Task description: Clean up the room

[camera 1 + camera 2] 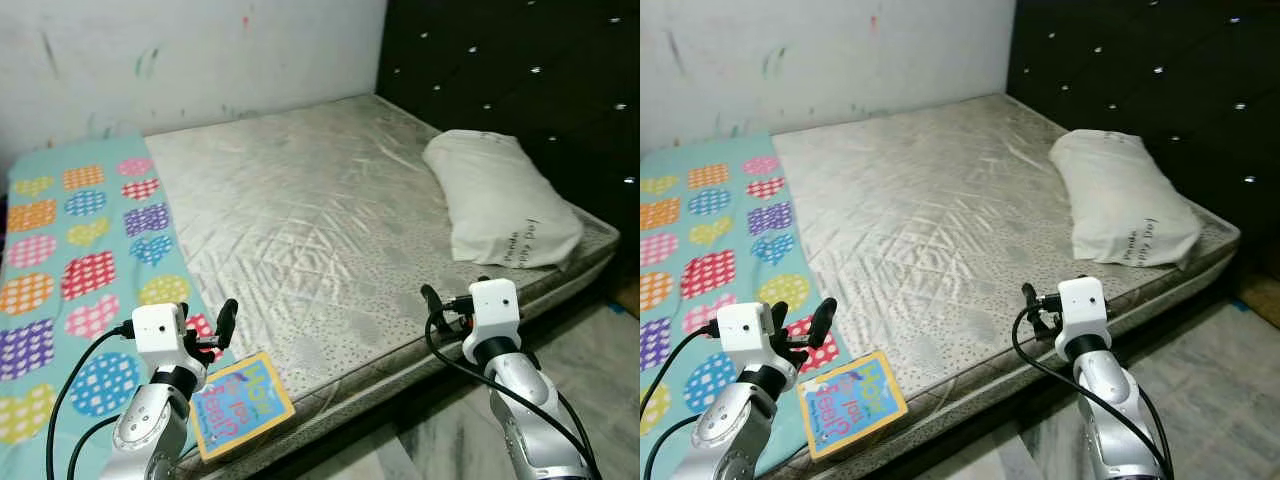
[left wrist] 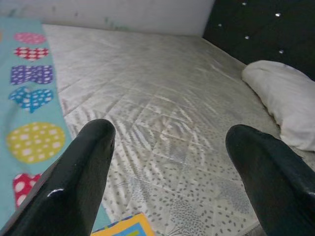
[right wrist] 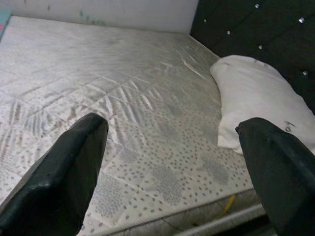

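Left eye view: I stand at the long side of a bed (image 1: 330,230) with a bare silver-grey quilted mattress. A white pillow (image 1: 500,200) lies at the far right end, against the black tufted headboard (image 1: 510,70). Along the left side of the mattress lies a teal mat (image 1: 70,260) w/ coloured hearts and dotted circles. A children's book (image 1: 238,403), blue and yellow cover, sits at the near edge of the bed, partly on the mat, partly on the mattress, approx. flat.

My left hand (image 1: 218,328) hovers well above and beside the book, not touching it as far as I can tell. Left wrist view: fingers (image 2: 74,177) spread wide, nothing between them; a corner of the book shows below.

My right hand (image 1: 440,305) hangs over the near edge of the mattress, well apart from the book and short of the pillow. Right wrist view: fingers (image 3: 64,177) wide apart, empty, mattress and pillow beyond.

Wall (image 1: 200,50) behind the bed is white w/ scattered paint marks. Floor (image 1: 590,360) at lower right is pale tile.
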You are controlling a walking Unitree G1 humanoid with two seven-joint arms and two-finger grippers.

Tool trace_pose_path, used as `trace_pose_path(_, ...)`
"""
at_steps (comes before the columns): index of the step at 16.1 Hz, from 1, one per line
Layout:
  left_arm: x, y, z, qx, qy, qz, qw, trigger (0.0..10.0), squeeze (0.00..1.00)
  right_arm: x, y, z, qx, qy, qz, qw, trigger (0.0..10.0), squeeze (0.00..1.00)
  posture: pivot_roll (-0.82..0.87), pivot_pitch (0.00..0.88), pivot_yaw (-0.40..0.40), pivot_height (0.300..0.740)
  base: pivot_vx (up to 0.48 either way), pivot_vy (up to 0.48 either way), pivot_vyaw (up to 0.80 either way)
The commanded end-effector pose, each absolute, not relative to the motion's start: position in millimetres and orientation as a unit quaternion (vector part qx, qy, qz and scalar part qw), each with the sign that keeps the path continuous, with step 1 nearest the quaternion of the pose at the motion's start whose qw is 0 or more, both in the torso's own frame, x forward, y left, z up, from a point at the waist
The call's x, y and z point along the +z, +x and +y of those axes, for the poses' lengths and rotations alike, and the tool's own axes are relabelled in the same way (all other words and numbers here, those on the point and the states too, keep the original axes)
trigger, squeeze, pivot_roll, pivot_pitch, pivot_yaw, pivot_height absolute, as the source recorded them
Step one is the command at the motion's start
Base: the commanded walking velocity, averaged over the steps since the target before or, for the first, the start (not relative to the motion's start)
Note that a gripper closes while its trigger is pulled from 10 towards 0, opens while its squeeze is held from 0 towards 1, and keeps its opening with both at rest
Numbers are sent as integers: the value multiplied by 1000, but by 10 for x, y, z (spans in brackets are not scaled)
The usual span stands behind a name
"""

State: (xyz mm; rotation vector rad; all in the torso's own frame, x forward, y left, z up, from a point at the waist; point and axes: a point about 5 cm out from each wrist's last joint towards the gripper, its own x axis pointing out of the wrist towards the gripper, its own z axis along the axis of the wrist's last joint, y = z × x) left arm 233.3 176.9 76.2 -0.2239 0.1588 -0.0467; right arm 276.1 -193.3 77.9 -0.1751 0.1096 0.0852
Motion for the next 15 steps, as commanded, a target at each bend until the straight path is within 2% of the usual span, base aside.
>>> trace_pose_path(1,764,2344,1789,-12,-115,82,990,10000,0,809,2793,-1908,49,-86,48,994,10000,0,-92,0,3,740,0,0,0)
trace_pose_path(3,766,2346,1789,-13,-117,82,990,10000,0,811,2800,-1901,54,-93,47,993,10000,0,-89,0,1,740,0,0,0)
trace_pose_path(5,769,2352,1778,-15,-116,82,990,10000,0,819,2805,-1870,65,-110,44,991,10000,0,-88,0,1,740,0,0,800)
trace_pose_path(10,769,2360,1770,-16,-118,83,989,10000,0,824,2814,-1848,68,-94,41,992,10000,0,-87,0,1,740,0,0,718)
trace_pose_path(15,769,2365,1762,-20,-119,84,989,10000,0,825,2819,-1839,72,-82,39,993,10000,0,-86,0,1,740,0,0,0)
